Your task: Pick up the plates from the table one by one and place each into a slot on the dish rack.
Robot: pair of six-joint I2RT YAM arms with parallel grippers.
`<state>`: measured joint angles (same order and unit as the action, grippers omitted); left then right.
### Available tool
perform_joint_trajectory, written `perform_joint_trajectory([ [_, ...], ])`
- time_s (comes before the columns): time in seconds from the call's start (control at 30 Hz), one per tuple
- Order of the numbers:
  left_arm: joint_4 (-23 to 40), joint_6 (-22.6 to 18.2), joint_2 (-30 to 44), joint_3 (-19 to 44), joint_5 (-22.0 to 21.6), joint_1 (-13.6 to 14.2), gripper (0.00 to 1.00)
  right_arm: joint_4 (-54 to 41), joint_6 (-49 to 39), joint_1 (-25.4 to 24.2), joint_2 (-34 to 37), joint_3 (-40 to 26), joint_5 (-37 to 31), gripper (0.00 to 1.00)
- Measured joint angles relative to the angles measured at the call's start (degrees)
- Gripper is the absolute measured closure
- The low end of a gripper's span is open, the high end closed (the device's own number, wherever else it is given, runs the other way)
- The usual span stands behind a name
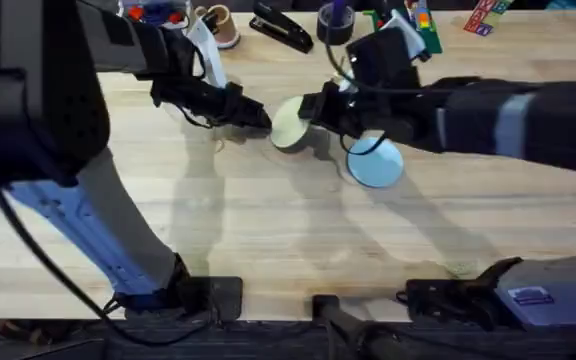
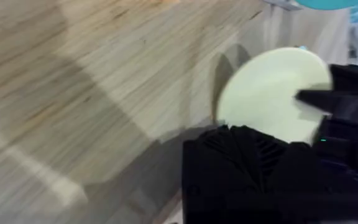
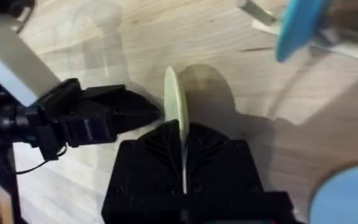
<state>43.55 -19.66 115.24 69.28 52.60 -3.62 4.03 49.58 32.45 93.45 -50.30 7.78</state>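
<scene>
My right gripper (image 1: 310, 108) is shut on the rim of the pale cream-yellow plate (image 1: 288, 123) and holds it tilted up off the table (image 1: 268, 230). In the right wrist view this plate (image 3: 174, 102) stands edge-on between my fingers. The left gripper (image 1: 256, 117) hovers just left of the plate, its fingers together on nothing, and the tips (image 3: 149, 112) almost touch the plate's face (image 2: 269, 93). A light blue plate (image 1: 376, 163) lies flat on the table beside the right wrist. A teal plate (image 3: 297, 28) stands upright among the pegs of the dish rack (image 3: 260, 14).
Along the table's far edge are a black stapler (image 1: 281, 27), a dark tape roll (image 1: 335, 22), a small cup (image 1: 218, 25) and colourful small items (image 1: 423, 22). The near half of the tabletop is bare wood. Both arm bases sit at the front edge.
</scene>
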Motion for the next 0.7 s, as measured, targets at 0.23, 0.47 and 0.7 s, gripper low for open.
perform_joint_trajectory([
  [0.23, 2.1, 0.6, -9.0, 0.0, -5.2, -0.1, 0.960, -10.7, -1.1, -0.9, -9.5, 0.0, -1.9, 0.970],
  [0.47, 4.2, 2.4, -19.5, 0.0, -10.9, 0.0, 0.960, -26.2, -3.7, -1.2, -17.7, -3.6, -6.7, 0.970],
  [0.7, 5.3, 4.9, -30.4, 0.0, -18.8, 2.1, 0.961, -40.8, -7.1, -1.2, -21.0, -13.2, -11.6, 0.970],
])
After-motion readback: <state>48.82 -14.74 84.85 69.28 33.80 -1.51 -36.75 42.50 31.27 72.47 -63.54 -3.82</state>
